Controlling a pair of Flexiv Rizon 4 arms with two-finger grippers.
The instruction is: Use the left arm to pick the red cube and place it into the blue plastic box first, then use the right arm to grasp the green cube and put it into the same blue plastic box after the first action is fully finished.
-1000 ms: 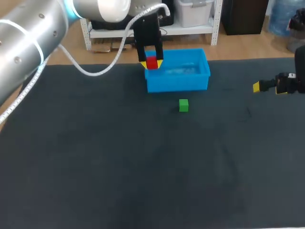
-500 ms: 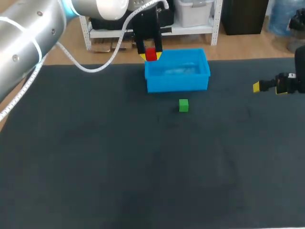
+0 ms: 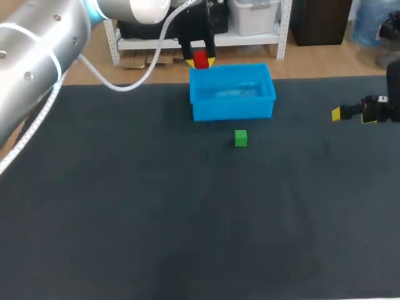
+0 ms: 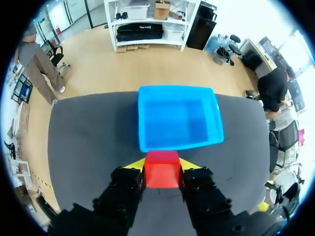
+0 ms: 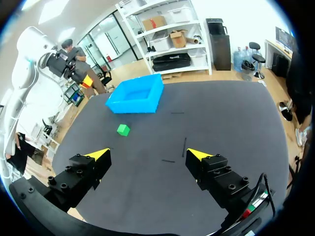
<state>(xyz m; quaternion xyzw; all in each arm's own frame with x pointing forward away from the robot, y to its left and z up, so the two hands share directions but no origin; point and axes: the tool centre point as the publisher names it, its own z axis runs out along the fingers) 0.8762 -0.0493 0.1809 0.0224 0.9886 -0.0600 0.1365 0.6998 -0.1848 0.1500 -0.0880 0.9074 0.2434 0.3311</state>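
Dark desk below: left gripper, clamped on the red cube, hangs high by the far left corner of the blue plastic box. Best to centre it over the box, lower, then release. The right gripper hangs well off, fingers apart.

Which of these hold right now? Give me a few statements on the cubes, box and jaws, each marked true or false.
1. The red cube is clamped between the left jaws. True.
2. The red cube lies inside the blue box. False: it is held in the air at the box's edge, not set down.
3. The green cube sits on the table, outside the box. True.
4. The right jaws grip the green cube. False: they stand open and hold nothing, well away from it.
5. The green cube leans against the box's wall. False: a strip of bare table lies between them.
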